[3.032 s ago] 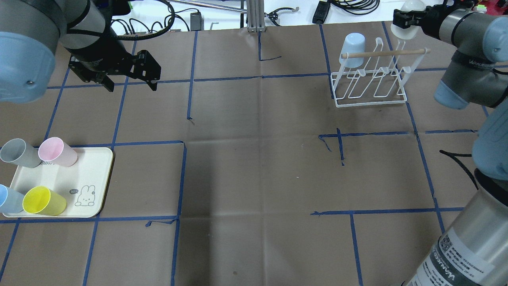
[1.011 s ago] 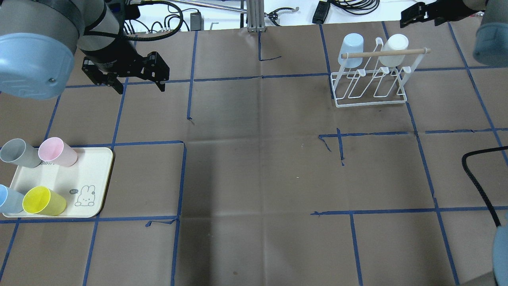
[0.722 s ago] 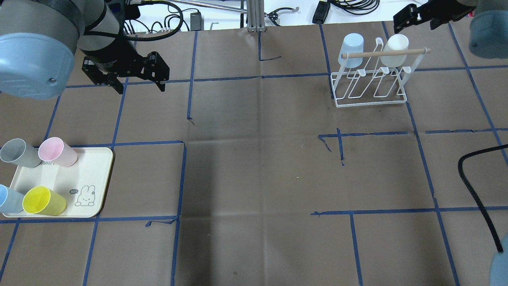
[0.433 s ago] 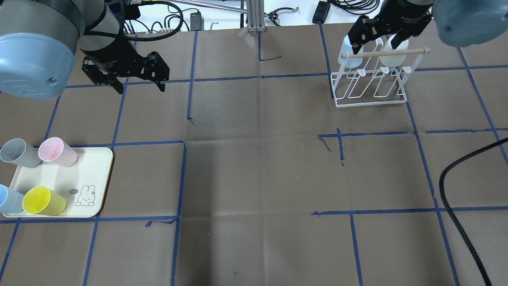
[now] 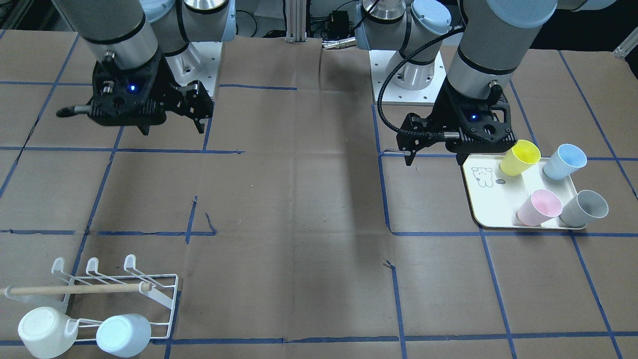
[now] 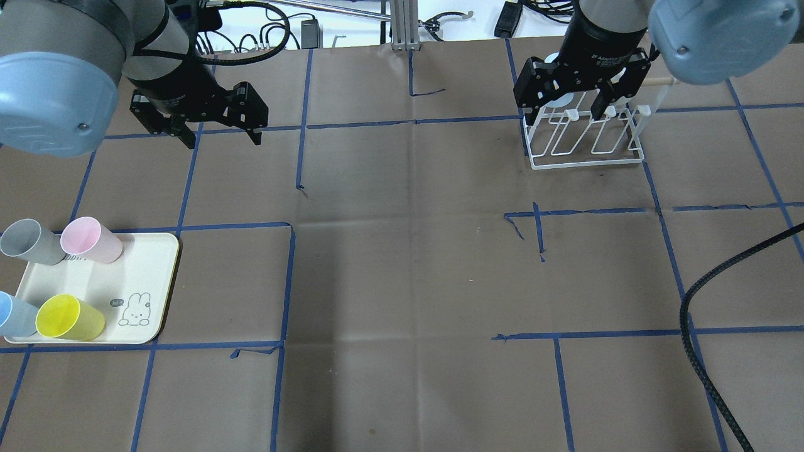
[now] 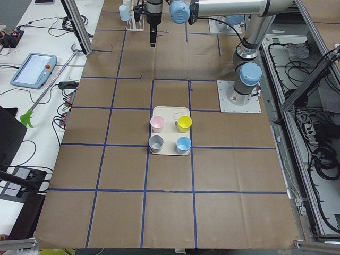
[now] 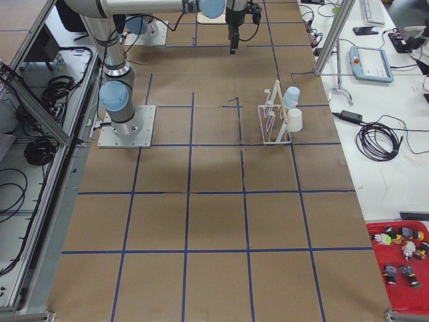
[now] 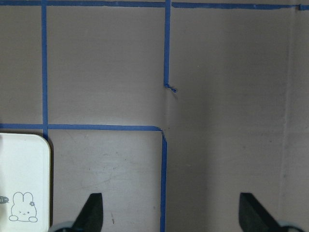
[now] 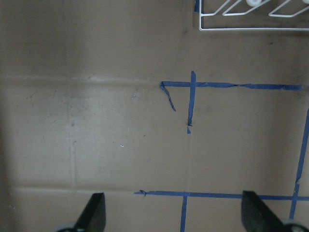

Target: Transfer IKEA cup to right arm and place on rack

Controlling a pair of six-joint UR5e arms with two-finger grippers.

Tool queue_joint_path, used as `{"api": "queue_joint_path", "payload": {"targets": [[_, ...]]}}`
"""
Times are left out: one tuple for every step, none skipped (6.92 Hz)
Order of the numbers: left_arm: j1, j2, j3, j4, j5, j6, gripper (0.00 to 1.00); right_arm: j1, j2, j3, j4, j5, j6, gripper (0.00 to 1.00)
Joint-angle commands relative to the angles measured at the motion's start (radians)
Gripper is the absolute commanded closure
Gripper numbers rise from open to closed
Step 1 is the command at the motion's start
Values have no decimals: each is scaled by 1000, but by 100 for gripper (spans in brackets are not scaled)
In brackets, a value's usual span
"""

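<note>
left gripper (image 6: 221,135) nearest the cups (image 6: 69,317) on the tray (image 6: 151,270)

overhead view: the cups stand upright at lower left, below the left gripper, spread wide and empty. the right gripper (image 6: 563,114), also wide and empty, hangs well short of the rack (image 6: 587,164), upper right.

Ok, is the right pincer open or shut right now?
Open: the right pincer shows its fingertips wide apart in the wrist view, nothing between them.

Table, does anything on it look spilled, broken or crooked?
Not really. Four cups stand upright on the tray, and a white cup and a blue cup hang upside down on the rack, as they should. Only the blue tape looks scruffy: some ends are frayed and bent.
</note>
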Motion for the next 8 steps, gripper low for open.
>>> {"api": "queue_joint_path", "payload": {"targets": [[0,-2,0,20,0,0,0,-5,-91,89,-3,-5,-3,0],[0,-2,0,20,0,-2,0,-6,-91,88,-6,-39,-5,0],[0,-2,0,20,2,-2,0,-5,-91,88,-4,-34,-1,0],[0,-2,0,20,0,-2,0,-5,-92,86,-4,-31,0,0],[0,-2,0,20,2,1,0,-5,-92,79,-4,-31,2,0],[0,-2,0,20,2,0,0,-5,-92,68,-4,-33,2,0],[0,-2,0,20,2,0,0,-5,-91,66,-4,-33,2,0],[0,-2,0,20,0,0,0,-5,-92,66,-4,-33,3,0]]}}
